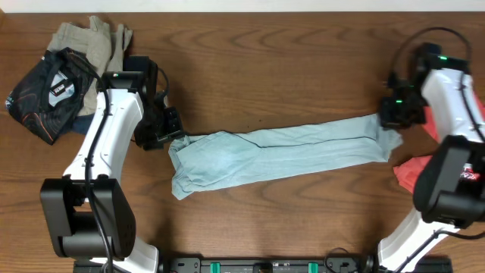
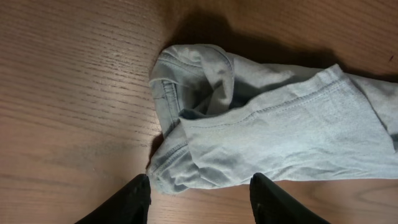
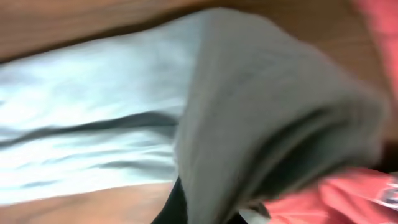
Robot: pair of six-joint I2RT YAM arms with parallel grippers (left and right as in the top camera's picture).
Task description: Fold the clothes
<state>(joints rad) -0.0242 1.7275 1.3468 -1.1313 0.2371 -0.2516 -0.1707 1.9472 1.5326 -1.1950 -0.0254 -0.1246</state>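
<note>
The pale blue-grey T-shirt (image 1: 280,152) lies as a long narrow strip across the middle of the table. My left gripper (image 1: 173,136) is at its left end. In the left wrist view the bunched sleeve and collar end (image 2: 249,130) lies just ahead of my left gripper (image 2: 200,190), which is open and holds nothing. My right gripper (image 1: 392,115) is at the strip's right end. In the blurred right wrist view a raised fold of the shirt (image 3: 261,124) drapes over my right gripper (image 3: 211,208), which looks shut on it. A red T-shirt (image 1: 413,173) lies at the right edge.
A pile of other clothes, black (image 1: 45,91) and khaki (image 1: 87,42), sits at the back left corner. Red cloth (image 3: 354,193) lies right beside the right gripper. Bare wooden table (image 1: 265,68) stretches behind and in front of the shirt.
</note>
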